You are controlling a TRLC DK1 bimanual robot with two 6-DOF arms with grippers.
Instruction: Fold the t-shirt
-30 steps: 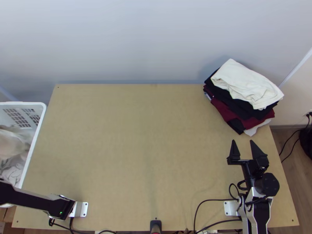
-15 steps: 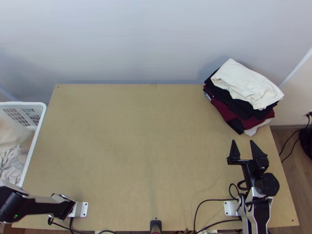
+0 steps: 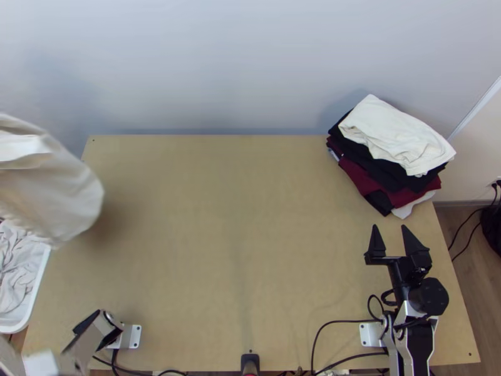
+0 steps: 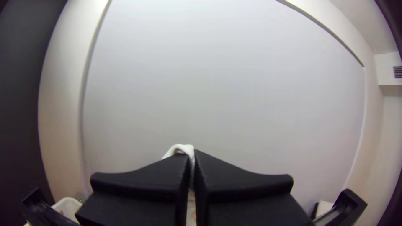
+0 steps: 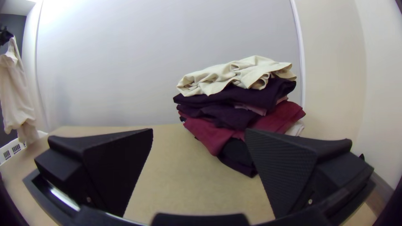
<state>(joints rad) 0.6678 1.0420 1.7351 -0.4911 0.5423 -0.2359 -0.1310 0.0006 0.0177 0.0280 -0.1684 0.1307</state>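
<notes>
A cream shirt (image 3: 53, 191) hangs bunched at the left side of the top view, above the basket and the table's left edge. In the left wrist view my left gripper (image 4: 193, 155) is shut on a white bit of the shirt (image 4: 180, 147); which part it is I cannot tell. From the right wrist view, the shirt (image 5: 16, 90) dangles lengthwise at the far left. My right gripper (image 3: 389, 227) stands open over the table's right side, just short of the clothes pile. Nothing is between its two fingers in the right wrist view, where the gripper (image 5: 199, 130) faces the pile.
Folded clothes in cream, black and dark red form a pile (image 3: 391, 150) at the table's back right corner. A white basket (image 3: 39, 282) with pale cloth in it stands off the left edge. Bare tabletop (image 3: 232, 219) spans the middle; cables run along the near edge.
The cream shirt has risen out of the basket and swung toward the table's left edge. The left arm has shifted at the lower left. The right arm has kept still.
</notes>
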